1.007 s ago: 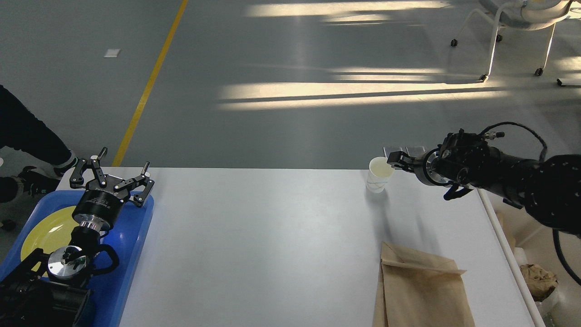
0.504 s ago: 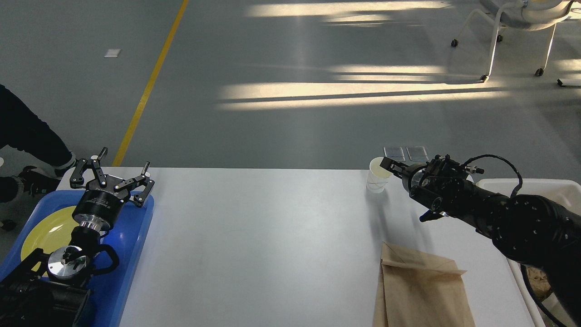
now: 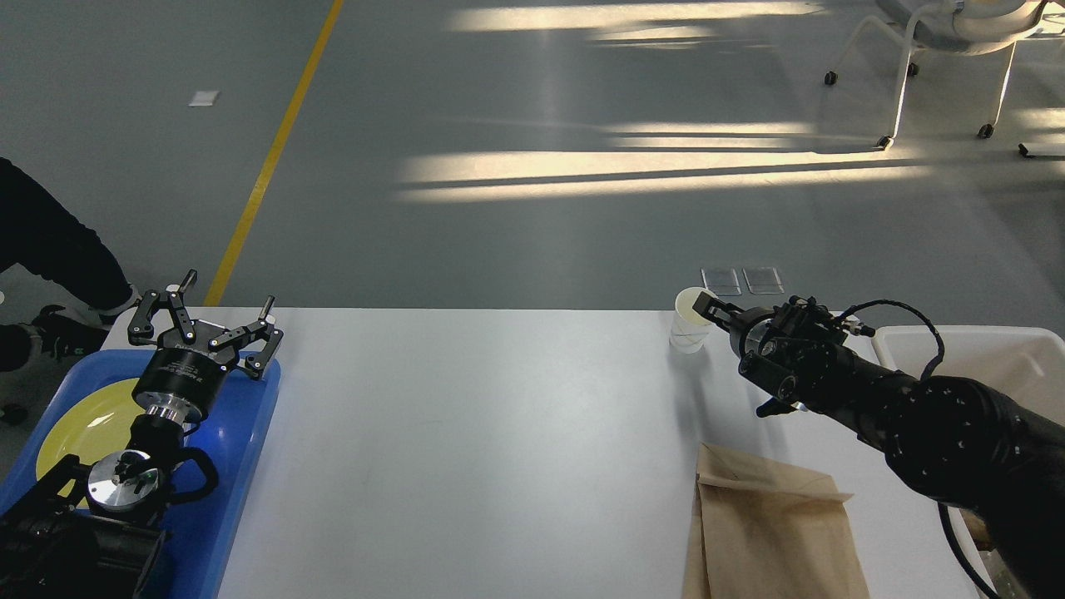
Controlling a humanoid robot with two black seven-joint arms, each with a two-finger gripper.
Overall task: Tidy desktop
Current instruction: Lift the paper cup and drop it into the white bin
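The white desktop [image 3: 499,433] fills the lower part of the head view. A white paper cup [image 3: 689,324] stands upright at its far edge, right of centre. My right gripper [image 3: 707,304] reaches in from the right and is pinched on the cup's near rim, one finger inside it. A flat brown paper bag [image 3: 774,532] lies at the near right of the desktop. My left gripper [image 3: 204,320] is open and empty above the far end of the blue tray [image 3: 250,449].
The blue tray at the left holds a yellow plate [image 3: 83,424]. A white plastic bin [image 3: 965,341] stands off the desktop's right edge, behind my right arm. A person's leg [image 3: 50,249] shows at the far left. Chairs [image 3: 948,50] stand on the grey floor.
My right arm has swung down and forward, its forearm now low over the desktop's right side, while its tip stayed at the cup's rim. The cup stayed in place. The left arm has not moved.
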